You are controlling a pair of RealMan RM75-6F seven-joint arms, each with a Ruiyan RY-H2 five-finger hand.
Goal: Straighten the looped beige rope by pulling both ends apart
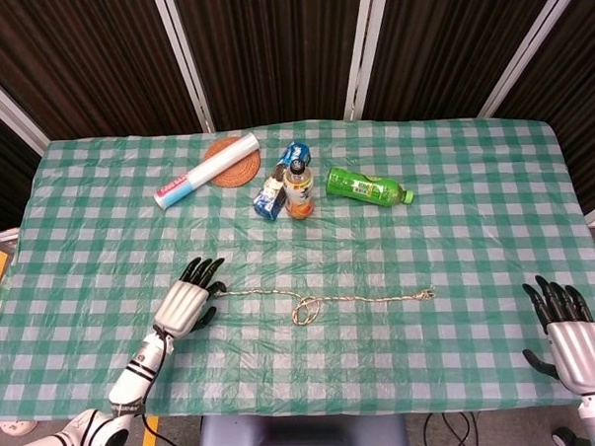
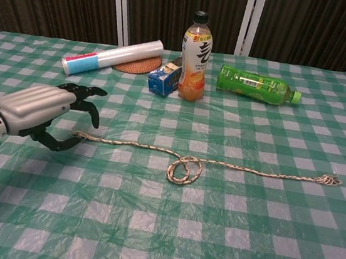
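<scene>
The beige rope [image 1: 321, 301] [image 2: 187, 166] lies across the middle of the checked table, with a small loop at its middle [image 2: 184, 169]. Its left end [image 2: 82, 135] sits just under my left hand [image 1: 187, 302] [image 2: 42, 111], which hovers over it with fingers spread and thumb below, holding nothing. The rope's right end [image 1: 429, 294] [image 2: 329, 180] lies free. My right hand [image 1: 569, 335] is far off at the table's front right corner, fingers apart and empty; the chest view does not show it.
At the back stand an orange drink bottle [image 1: 298, 190] [image 2: 196, 56], a blue carton [image 1: 272, 192] [image 2: 164, 80], a lying green bottle [image 1: 365, 186] [image 2: 255, 84], a white roll [image 1: 206, 170] [image 2: 112, 56] and a round brown coaster [image 1: 238, 168].
</scene>
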